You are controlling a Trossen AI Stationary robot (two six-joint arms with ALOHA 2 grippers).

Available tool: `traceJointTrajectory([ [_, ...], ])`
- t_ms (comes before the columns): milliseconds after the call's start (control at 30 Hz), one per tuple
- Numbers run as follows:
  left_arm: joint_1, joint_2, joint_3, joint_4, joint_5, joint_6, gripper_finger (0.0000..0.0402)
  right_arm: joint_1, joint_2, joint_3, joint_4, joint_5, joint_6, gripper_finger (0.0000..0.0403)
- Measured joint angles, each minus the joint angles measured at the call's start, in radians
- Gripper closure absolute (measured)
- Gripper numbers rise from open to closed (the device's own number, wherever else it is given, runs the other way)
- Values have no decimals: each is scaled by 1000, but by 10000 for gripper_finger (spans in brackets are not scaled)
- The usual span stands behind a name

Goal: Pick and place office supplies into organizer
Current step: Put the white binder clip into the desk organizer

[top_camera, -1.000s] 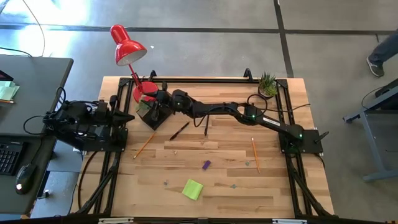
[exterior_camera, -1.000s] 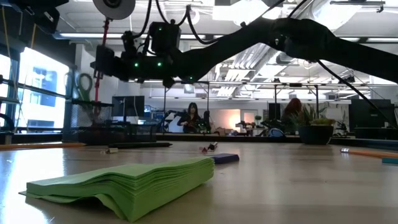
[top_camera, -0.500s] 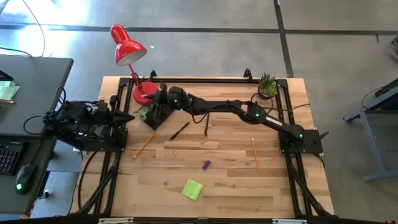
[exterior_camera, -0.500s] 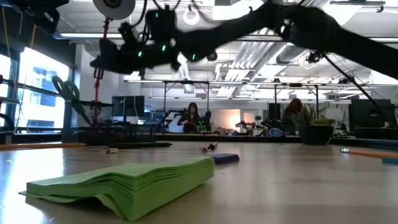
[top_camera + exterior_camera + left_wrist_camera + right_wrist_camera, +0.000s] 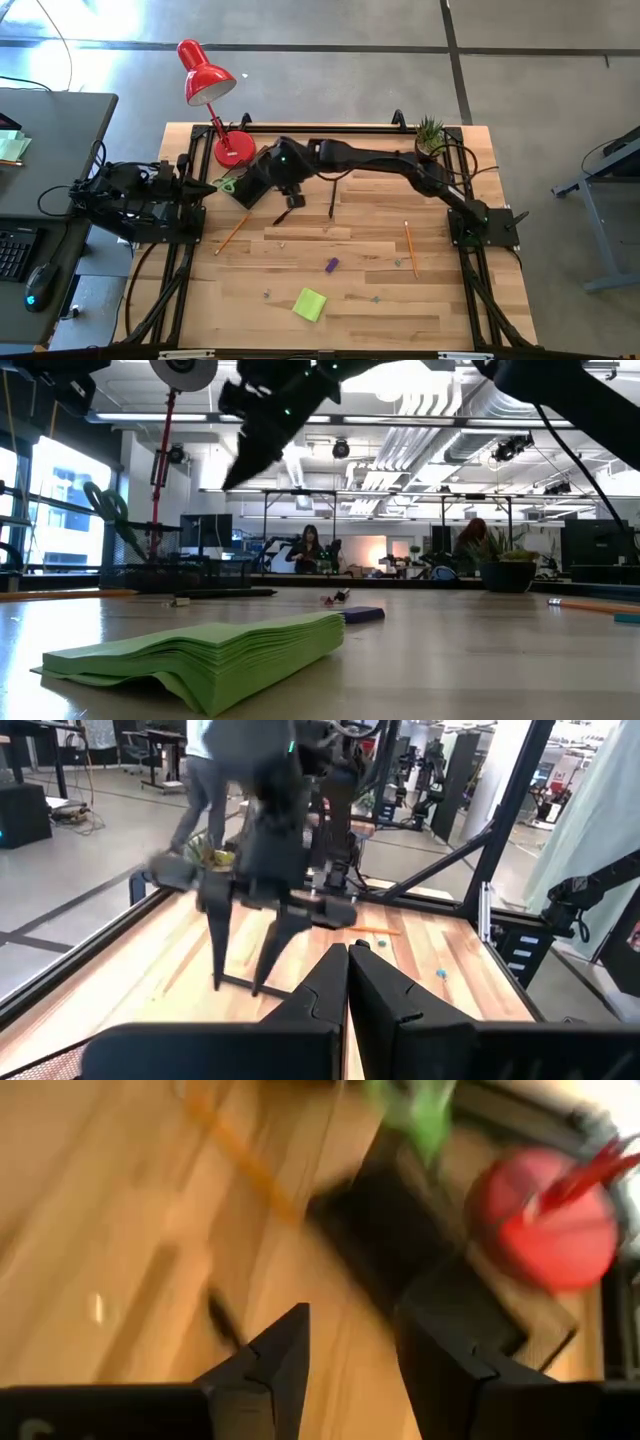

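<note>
High view, looking straight down: the organizer (image 5: pixel 245 185) is a black compartmented tray lying skewed near the table's far left corner, just beside the red lamp's round base (image 5: pixel 234 148), with the green-handled scissors (image 5: pixel 226 184) poking out at its left edge. Your right gripper (image 5: pixel 291 196) hangs just to the right of the tray with its fingers apart and nothing between them, above the far end of a dark pen (image 5: pixel 290 209). To do this step well, line the open fingers across the pen's shaft rather than along it, come down squarely, and close only once both fingers flank it. A second dark pen (image 5: pixel 332 203) lies just beyond. Farther out lie two orange pencils (image 5: pixel 231 234), a small purple piece (image 5: pixel 331 265) and the lime-green sticky-note pad (image 5: pixel 310 304), well apart. Your left gripper (image 5: pixel 348 982) waits at the table's left edge, fingers pressed together.
</note>
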Motion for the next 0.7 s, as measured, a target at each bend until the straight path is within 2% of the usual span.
traceJointTrajectory([
  [133, 0, 0, 0, 4, 0, 0, 401, 23, 48, -1, -84, 44, -136, 265],
  [333, 0, 0, 0, 3, 0, 0, 401, 43, 95, 1, -62, 7, -235, 265],
  [500, 0, 0, 0, 3, -1, 12, 401, 73, 139, -1, -17, 60, -325, 265],
  [700, 0, 0, 0, 3, 0, 8, 401, 82, 162, 0, 25, 1, -306, 265],
])
